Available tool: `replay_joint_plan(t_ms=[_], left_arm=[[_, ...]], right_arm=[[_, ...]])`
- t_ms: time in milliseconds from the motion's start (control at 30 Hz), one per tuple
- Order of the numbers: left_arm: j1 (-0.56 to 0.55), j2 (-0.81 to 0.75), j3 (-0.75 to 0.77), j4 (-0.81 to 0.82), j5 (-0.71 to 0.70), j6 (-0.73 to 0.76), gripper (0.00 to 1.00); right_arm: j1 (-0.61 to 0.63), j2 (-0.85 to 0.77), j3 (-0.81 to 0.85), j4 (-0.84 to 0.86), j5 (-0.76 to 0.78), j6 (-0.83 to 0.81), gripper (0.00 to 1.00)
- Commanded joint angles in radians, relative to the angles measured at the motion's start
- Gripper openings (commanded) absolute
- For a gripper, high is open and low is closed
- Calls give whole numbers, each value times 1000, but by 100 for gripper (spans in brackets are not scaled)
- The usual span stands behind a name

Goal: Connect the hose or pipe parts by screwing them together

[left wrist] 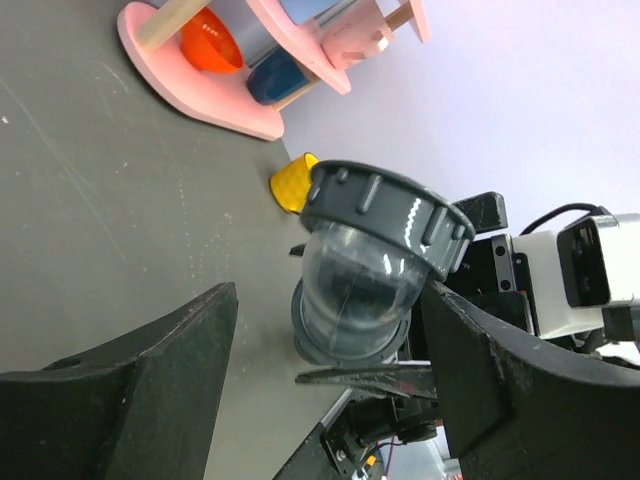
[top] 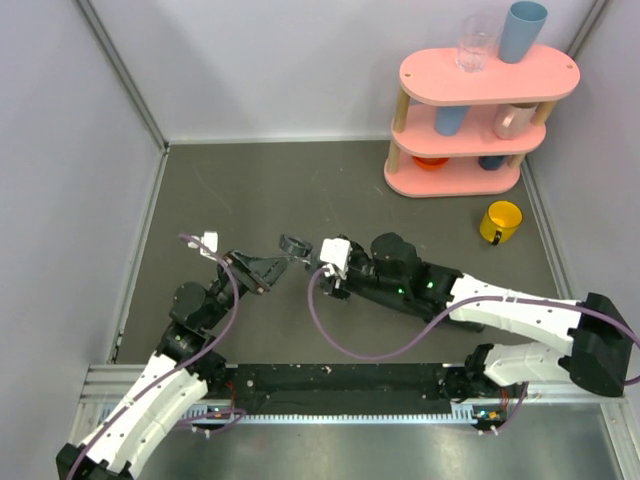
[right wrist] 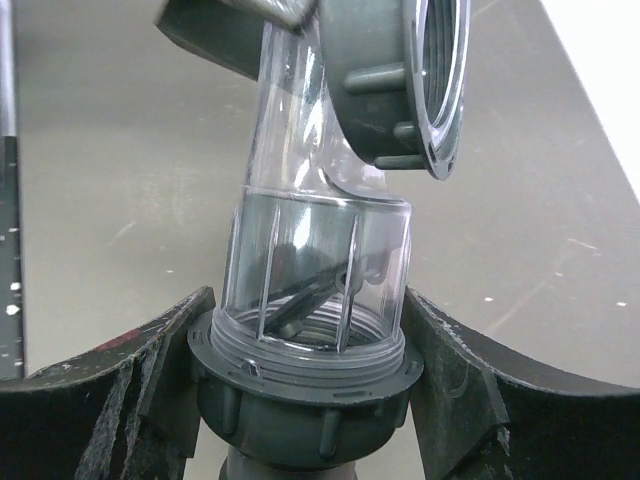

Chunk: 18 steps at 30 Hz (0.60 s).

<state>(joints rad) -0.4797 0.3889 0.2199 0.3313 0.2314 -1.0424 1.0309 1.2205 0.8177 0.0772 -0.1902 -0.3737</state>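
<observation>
The pipe part is a clear elbow (left wrist: 352, 290) with a ribbed grey ring nut (left wrist: 385, 212) on each end. It hangs above the table between the two arms (top: 295, 244). My right gripper (right wrist: 305, 325) is shut on the lower ring nut (right wrist: 300, 395), one finger pressed to each side; a short grey stub shows below that nut. The other nut (right wrist: 400, 85) stands open, its inner thread visible. My left gripper (left wrist: 328, 300) is open around the elbow: its left finger (left wrist: 170, 370) stands well clear and its right finger (left wrist: 510, 370) lies close beside the nut. No hose is in view.
A pink three-tier rack (top: 480, 110) with cups and a glass stands at the back right, with a yellow mug (top: 502, 221) in front of it. Purple cables (top: 350, 345) loop from both wrists. Grey walls enclose the table, and a black rail (top: 340, 380) runs along the near edge.
</observation>
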Motion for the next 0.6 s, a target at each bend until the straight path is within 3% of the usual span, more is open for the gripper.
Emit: replay_joint_plan(t_ms=[0, 133, 267, 400, 567], left_arm=[[3, -25, 145, -311, -47, 76, 78], [3, -1, 345, -524, -110, 142, 78], [3, 91, 484, -667, -115, 226, 72], [3, 205, 584, -761, -101, 317, 65], [1, 281, 601, -750, -41, 343, 64]], right_arm=[[-2, -70, -24, 84, 124, -129, 0], [24, -87, -103, 170, 236, -258, 0], [93, -75, -109, 208, 371, -375, 0], [146, -64, -106, 248, 472, -432, 0], [179, -23, -78, 228, 518, -475, 0]])
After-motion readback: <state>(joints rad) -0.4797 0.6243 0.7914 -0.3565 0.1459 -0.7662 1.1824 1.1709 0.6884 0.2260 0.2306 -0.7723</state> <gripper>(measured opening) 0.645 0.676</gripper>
